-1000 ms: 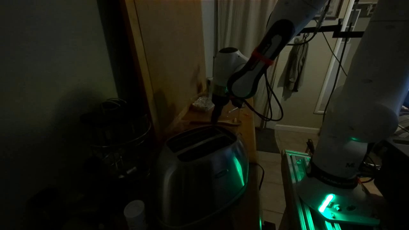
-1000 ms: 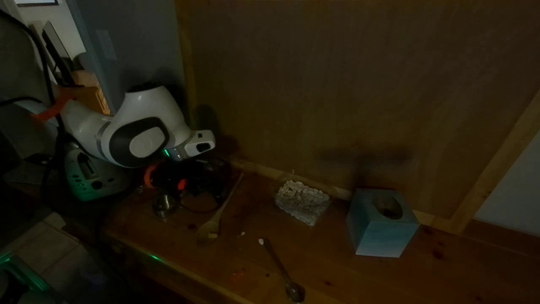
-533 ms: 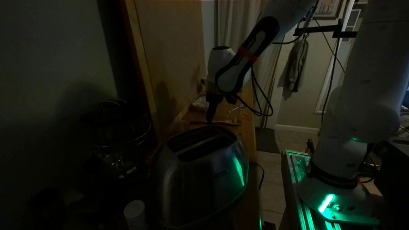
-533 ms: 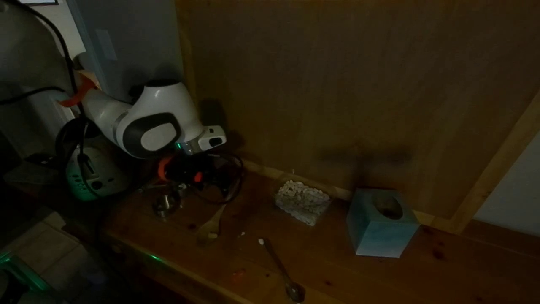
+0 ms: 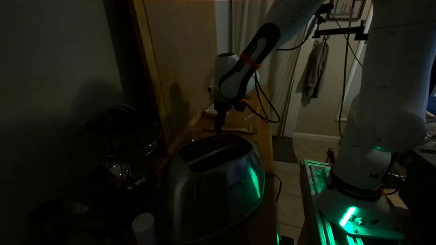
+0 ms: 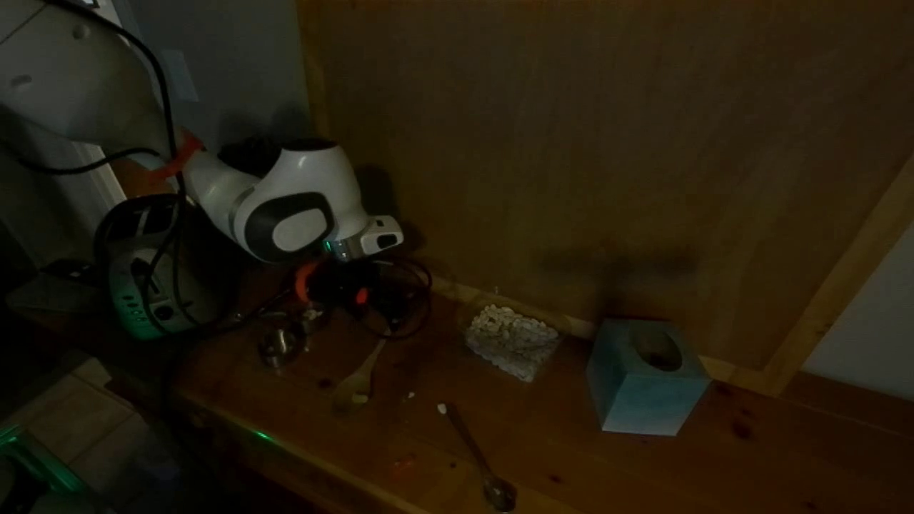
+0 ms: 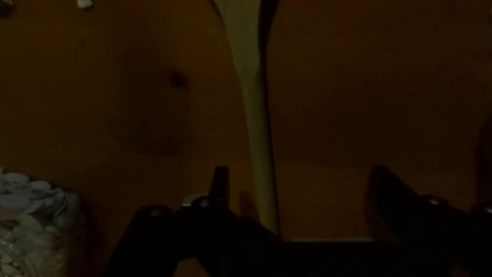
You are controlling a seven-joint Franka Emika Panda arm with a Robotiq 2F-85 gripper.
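Wrist view: low in frame, the pincer (image 7: pixel 300 169) is standing spread; the wooden spoon (image 7: pixel 253 96) is running from top centre downward, showing in that gap, left of middle.

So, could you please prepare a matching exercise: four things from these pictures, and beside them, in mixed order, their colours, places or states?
1. Gripper
2. Wooden spoon
3. Toaster
4. Tissue box

A. Pale blue, oval opening on top
B. Silvery, two slots on top
C. Open, pointing down
D. Handle seen between the jaws in the wrist view

Pairs: 1-C; 2-D; 3-B; 4-A
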